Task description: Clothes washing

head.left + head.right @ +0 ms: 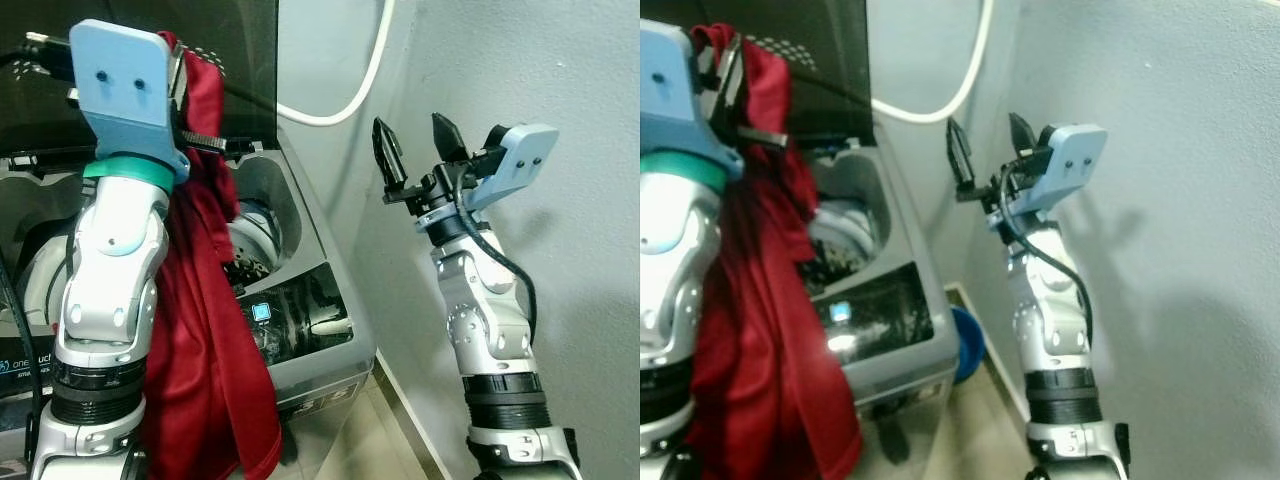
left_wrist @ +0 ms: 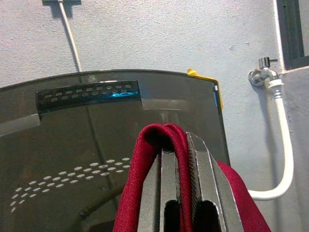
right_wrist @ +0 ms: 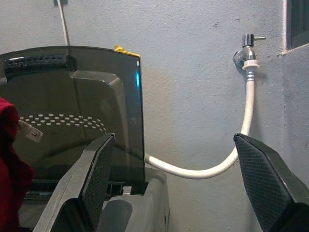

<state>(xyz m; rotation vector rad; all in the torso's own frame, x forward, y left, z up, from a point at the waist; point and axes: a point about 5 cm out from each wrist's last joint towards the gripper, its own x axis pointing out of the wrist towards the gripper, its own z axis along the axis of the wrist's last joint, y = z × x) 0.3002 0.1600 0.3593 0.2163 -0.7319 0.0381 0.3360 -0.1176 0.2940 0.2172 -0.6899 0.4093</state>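
Red cloth (image 1: 205, 330) hangs behind the left arm and to its right, draped from the left gripper (image 2: 182, 145), whose two grey fingers (image 2: 205, 174) are pressed together on a fold of the fabric, pinching it high above the washing machine (image 1: 310, 330). Its lower hem falls past the machine's front edge, over the dark glossy control panel (image 1: 290, 315) along that edge. Behind the cloth, the top-loading tub (image 1: 250, 235) lies open, its smoked, perforated lid (image 2: 96, 125) raised upright against the wall.

To the machine's right side, the right gripper (image 1: 415, 145) is lifted in open air near the grey wall (image 1: 560, 70), its black fingers (image 1: 386, 150) spread wide and touching nothing.

Pale textured plaster surrounds the appliance; a white hose (image 3: 212, 166) loops down from a metal tap (image 3: 246, 48) on the wall and runs in behind the machine. A tiled floor (image 1: 370, 440) shows beside the machine's right corner. From the right eye, a blue object (image 1: 968, 345), too hidden to identify, sits on the floor beside that corner. The left wrist camera picks out a yellow tab (image 2: 193, 73) at the lid's upper corner, and the right wrist camera a white label (image 3: 29, 131) on the cloth.
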